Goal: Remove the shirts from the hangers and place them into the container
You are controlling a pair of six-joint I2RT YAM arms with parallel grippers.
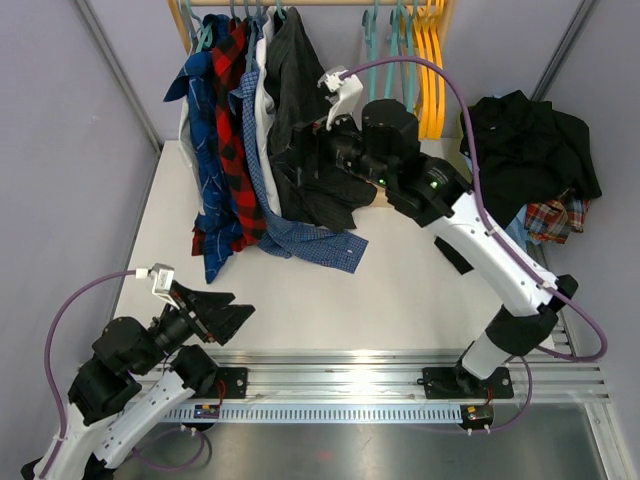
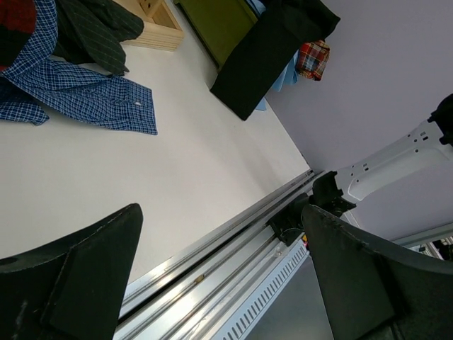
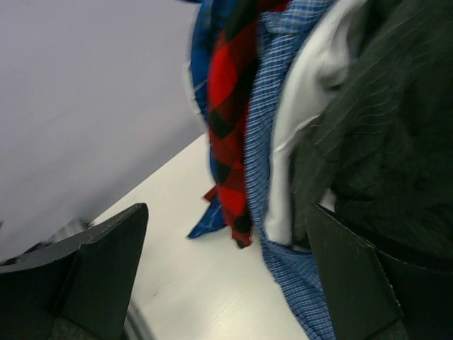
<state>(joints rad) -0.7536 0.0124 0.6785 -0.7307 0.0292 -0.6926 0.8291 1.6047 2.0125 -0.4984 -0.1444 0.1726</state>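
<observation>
Five shirts hang side by side from the rail (image 1: 330,2) in the top view, and we read them left to right: blue plaid shirt (image 1: 205,160), red-black plaid shirt (image 1: 232,120), blue check shirt (image 1: 255,150), white shirt (image 1: 266,110), dark grey shirt (image 1: 300,90). Each runs lengthwise from its collar at the rail down toward the arms, soft cloth in limp folds. The blue check tail lies spread on the white table (image 1: 400,290). Empty teal hangers (image 1: 385,45) dangle hooks-up beside thicker orange-yellow hangers (image 1: 430,70). Far right, the black shirt (image 1: 525,140) sits in a crumpled mound, with the brown-red plaid shirt (image 1: 550,215) peeping out beneath. The right arm (image 1: 480,235) reaches into the dark grey cloth. The left fingers (image 1: 215,300) hover well above the table near its front edge, spread wide, holding nothing.

Over to the left wrist: past those parted fingers we see smooth table and the olive-green container (image 2: 219,25), hard-walled plastic, a black sleeve draped over its side.

Right wrist now: the right fingers (image 3: 92,276) stand wide apart with nothing between them. The hanging shirts are ahead, the finely striped dark grey one by the right-hand finger.
</observation>
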